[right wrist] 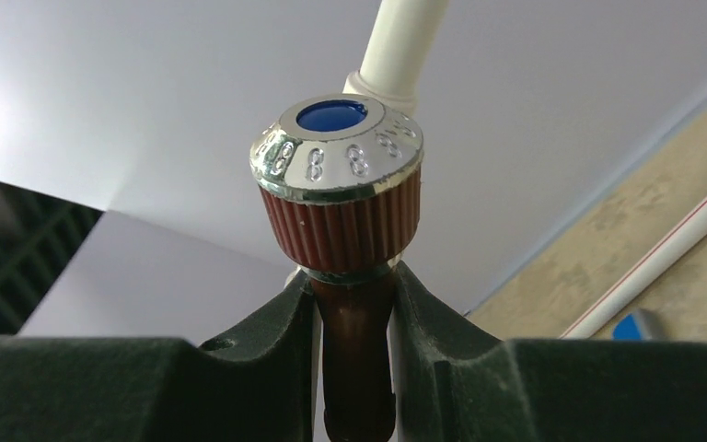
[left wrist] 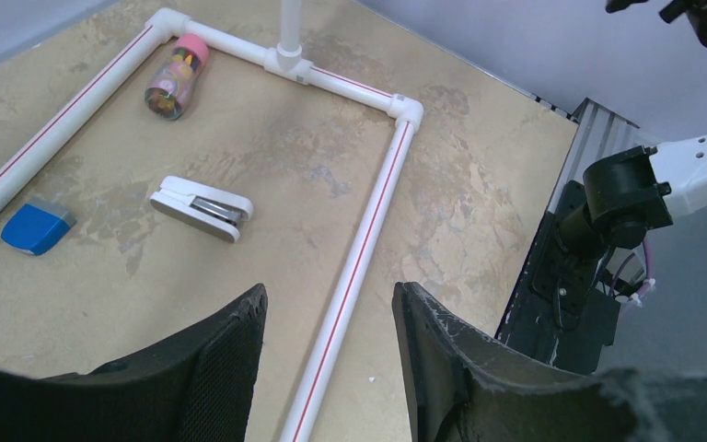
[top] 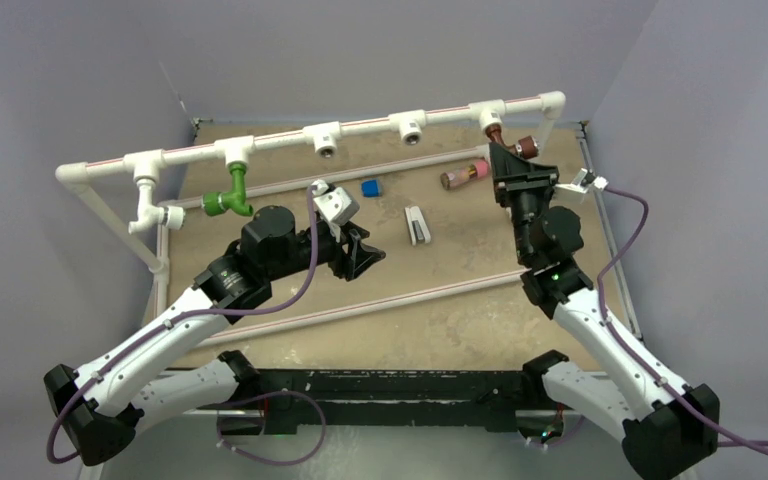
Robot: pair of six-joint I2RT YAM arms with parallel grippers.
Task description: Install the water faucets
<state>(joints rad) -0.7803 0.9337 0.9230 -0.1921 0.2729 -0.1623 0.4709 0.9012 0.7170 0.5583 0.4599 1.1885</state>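
Observation:
The reddish-brown water faucet (top: pixel 508 143) hangs right under the rightmost T-fitting (top: pixel 487 117) of the raised white pipe. My right gripper (top: pixel 507 165) is shut on its body. In the right wrist view its ribbed knob with silver cap and blue centre (right wrist: pixel 345 184) stands just above my right gripper (right wrist: pixel 354 287). A green faucet (top: pixel 230 197) and a white faucet (top: pixel 152 210) hang from fittings at the left end of the pipe. My left gripper (top: pixel 365 255) is open and holds nothing, hovering over the table. In its own view the left gripper (left wrist: pixel 330 299) straddles a floor pipe (left wrist: pixel 359 267) from above.
Two bare T-fittings (top: pixel 326 140) (top: pixel 411 127) sit mid-pipe. On the table lie a pink-capped cylinder (top: pixel 464 175) (left wrist: pixel 175 75), a blue block (top: pixel 370 187) (left wrist: pixel 37 227) and a white stapler (top: pixel 417 225) (left wrist: pixel 202 207). White pipes border the tabletop.

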